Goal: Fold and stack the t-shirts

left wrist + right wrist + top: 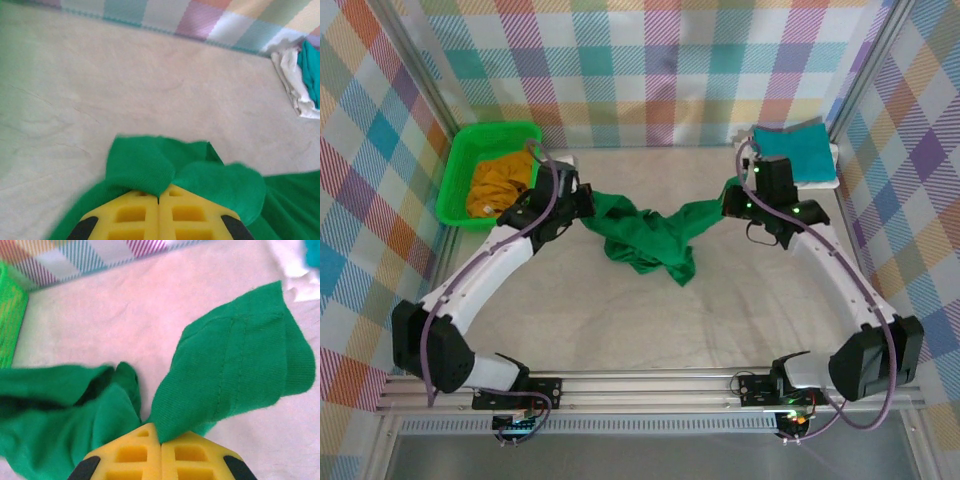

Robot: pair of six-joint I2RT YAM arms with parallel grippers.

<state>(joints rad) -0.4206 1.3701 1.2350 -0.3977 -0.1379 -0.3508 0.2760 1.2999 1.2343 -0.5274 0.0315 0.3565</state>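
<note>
The green shirt (645, 235) lies bunched just right of the basket (448, 190), pulled up at two ends. The left gripper (158, 200), nearest the basket, is clamped on one end. The right gripper (161, 437), farther right, is clamped on the other. A yellow shirt (495, 190) lies inside the basket. Far right of it, a teal shirt (792, 150) sits on a white shirt (291, 80).

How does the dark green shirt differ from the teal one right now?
The green shirt is crumpled and unfolded; the teal shirt is folded flat. The green shirt is pinched at two ends by the left hand and right hand at mid-table; the teal shirt lies untouched on the white shirt in the far right corner. Both are plain cloth shirts.
</note>
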